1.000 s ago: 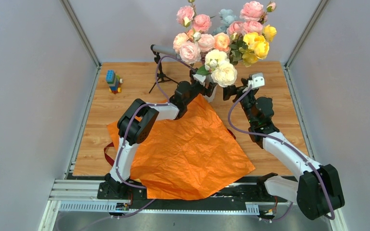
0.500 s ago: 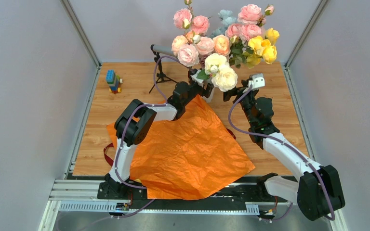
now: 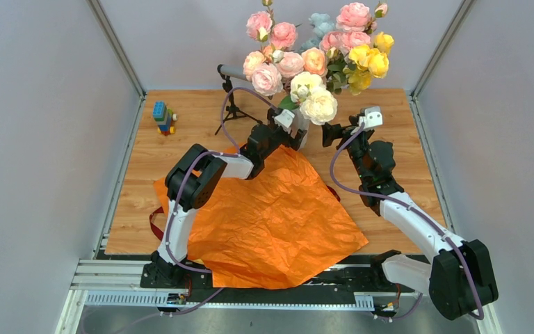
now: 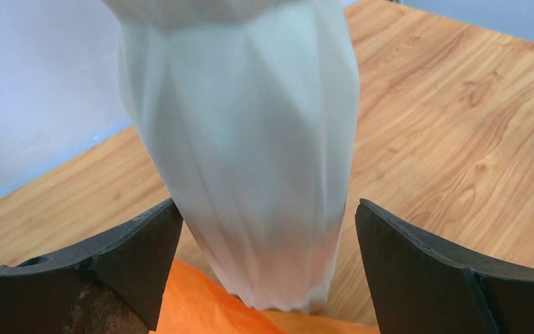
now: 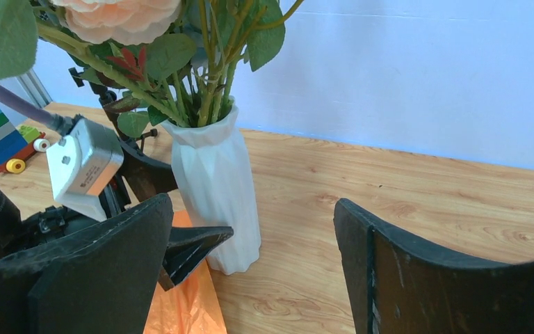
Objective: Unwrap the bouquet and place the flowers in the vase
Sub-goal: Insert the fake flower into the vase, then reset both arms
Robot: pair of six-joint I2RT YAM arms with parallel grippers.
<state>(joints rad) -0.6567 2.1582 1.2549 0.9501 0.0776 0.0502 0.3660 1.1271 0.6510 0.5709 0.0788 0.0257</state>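
Note:
The flowers (image 3: 313, 56), pink, peach, cream, yellow and pale blue, stand in the white ribbed vase (image 4: 250, 139) at the table's back middle; their green stems (image 5: 208, 76) enter its mouth. My left gripper (image 4: 268, 271) is open, with a finger (image 4: 132, 257) on each side of the vase's lower part and a gap on the right. My right gripper (image 5: 250, 264) is open and empty, just right of the vase (image 5: 215, 188). The bouquet's orange paper (image 3: 278, 216) lies spread flat, one corner reaching the vase's foot.
A dark red ribbon (image 3: 156, 223) pokes out from the paper's left edge. A black microphone stand (image 3: 233, 104) is at the back, left of the vase. A small brick toy (image 3: 163, 118) sits at the back left. Grey walls close in the table.
My left gripper's jaws have spread wider around the vase. The flower heads have swung slightly left and back. My right arm has stayed still.

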